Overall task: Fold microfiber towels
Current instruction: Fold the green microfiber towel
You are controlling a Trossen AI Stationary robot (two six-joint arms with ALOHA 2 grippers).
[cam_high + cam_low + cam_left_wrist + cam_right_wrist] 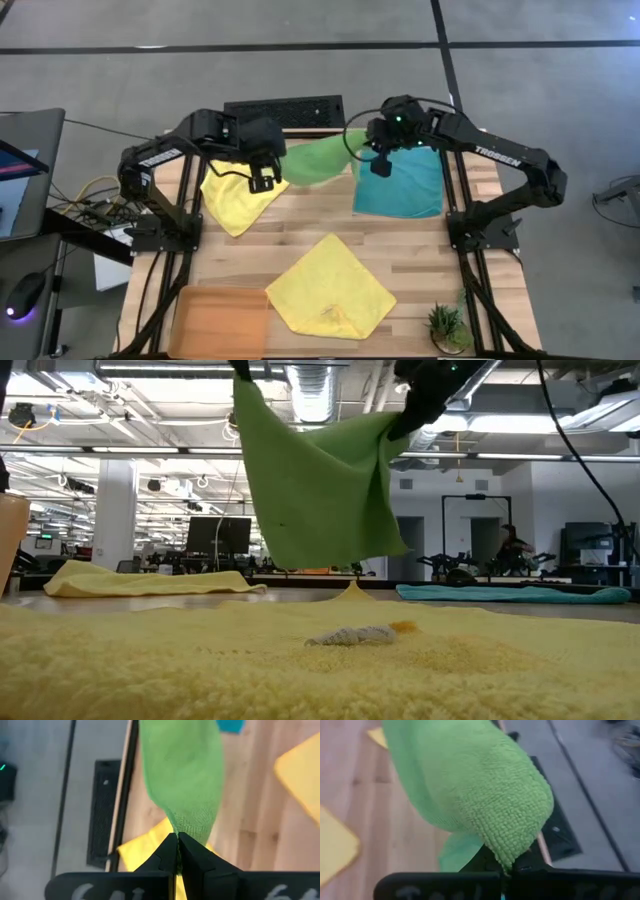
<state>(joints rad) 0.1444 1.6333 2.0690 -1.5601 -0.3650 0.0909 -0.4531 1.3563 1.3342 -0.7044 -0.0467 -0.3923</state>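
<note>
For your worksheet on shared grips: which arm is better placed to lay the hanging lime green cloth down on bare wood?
Neither alone. The left claw and right claw each pinch a corner of the lime green microfiber towel, which hangs between them above the wooden table, so both should probably lower together.

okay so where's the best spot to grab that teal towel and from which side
Probably the teal towel's bare front corner, coming straight down from above: it lies flat on the table, and its back edge sits under the right gripper, which is shut on the lime green towel.
</note>
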